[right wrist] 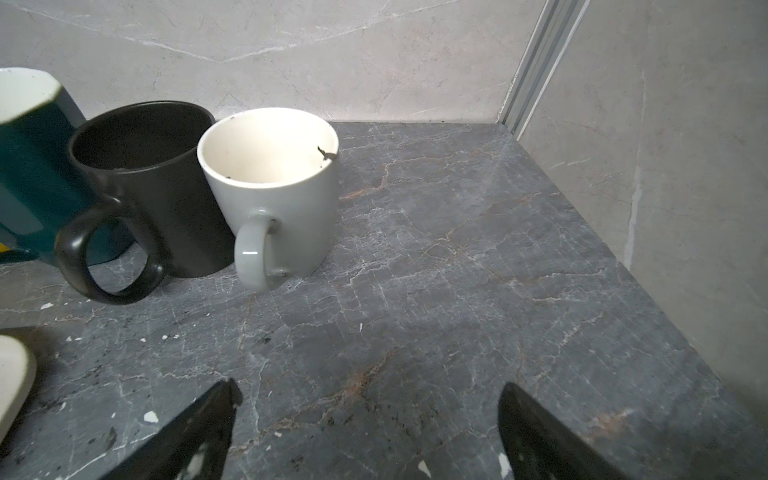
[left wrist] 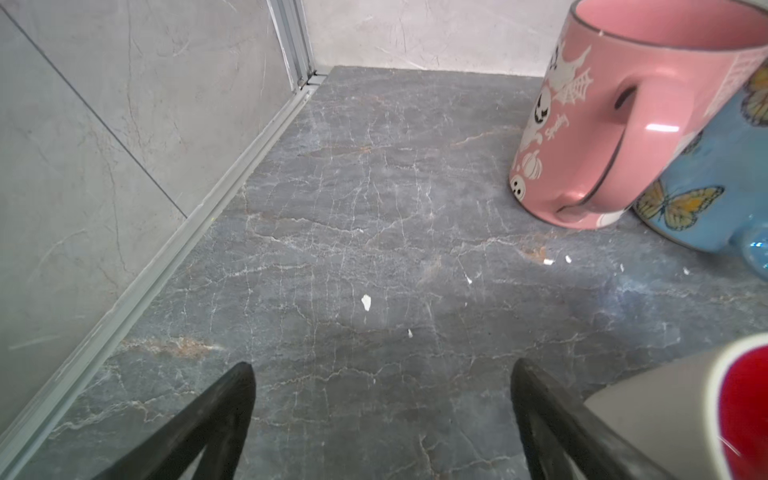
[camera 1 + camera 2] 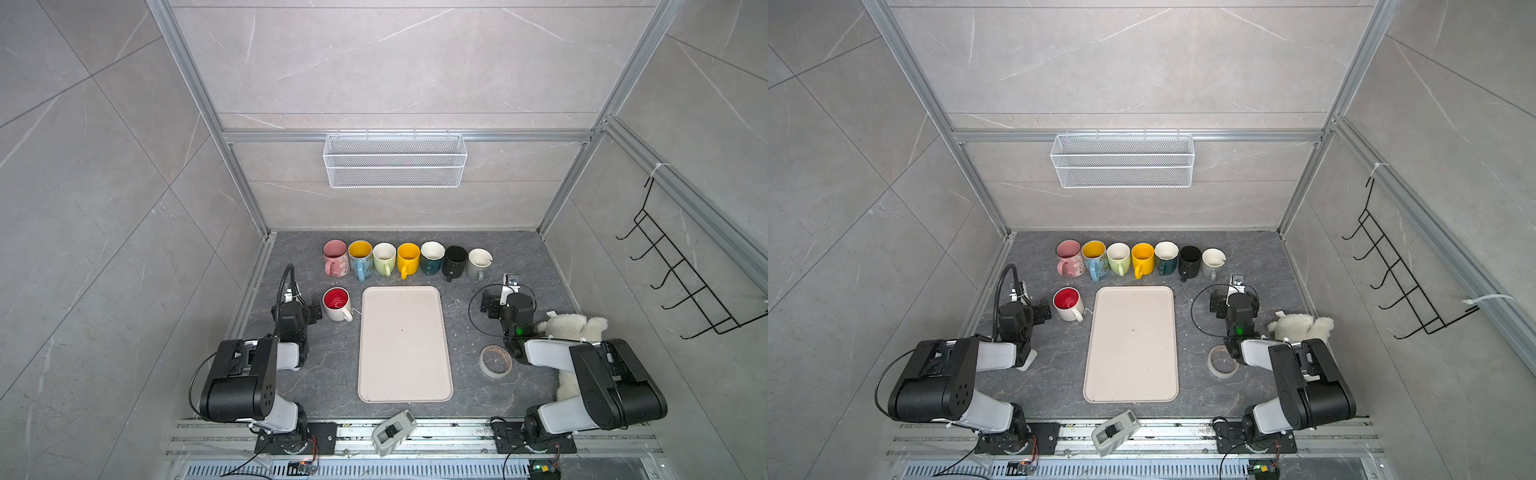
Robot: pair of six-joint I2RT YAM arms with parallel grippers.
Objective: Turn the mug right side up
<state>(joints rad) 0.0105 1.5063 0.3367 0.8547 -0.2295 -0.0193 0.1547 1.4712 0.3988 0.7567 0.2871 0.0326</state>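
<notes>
Top views, mug: white ceramic mug with a red glazed inside [image 3: 337, 304] stands mouth-up on the dark grey marbled tabletop [image 3: 465, 332], between the left gripper [image 3: 315, 311] and the cream rectangular plastic tray [image 3: 405, 374]. Its handle is turned toward the front. The task looks done.
Top views, background: row of seven coloured mugs [image 3: 1142, 259] stands upright along the back wall, near the red-lined mug but apart from it.
Top views, left arm: folded low with the elbow raised, gripper just beside the mug wall. Cannot tell whether they touch.
Top views, right arm: mirrored fold across the tray. The right gripper [image 3: 489, 300] is over bare tabletop.
Left wrist, jaws: black fingers [image 2: 232, 407] are spread wide with only tabletop between them. The mug's rim sits just outside one finger. A pink ceramic mug with ghost prints [image 2: 623, 116] is ahead.
Left wrist, risk: a sideways swing on retreat would catch the mug wall, tipping it or shoving it against the tray. A straight pull-back looks safer.
Right wrist, jaws: spread, holding nothing. A light grey ceramic mug [image 1: 274, 187] and a matt black mug [image 1: 153, 178] are ahead.
Right wrist, risk: low unless this arm pushes forward into the row.
</notes>
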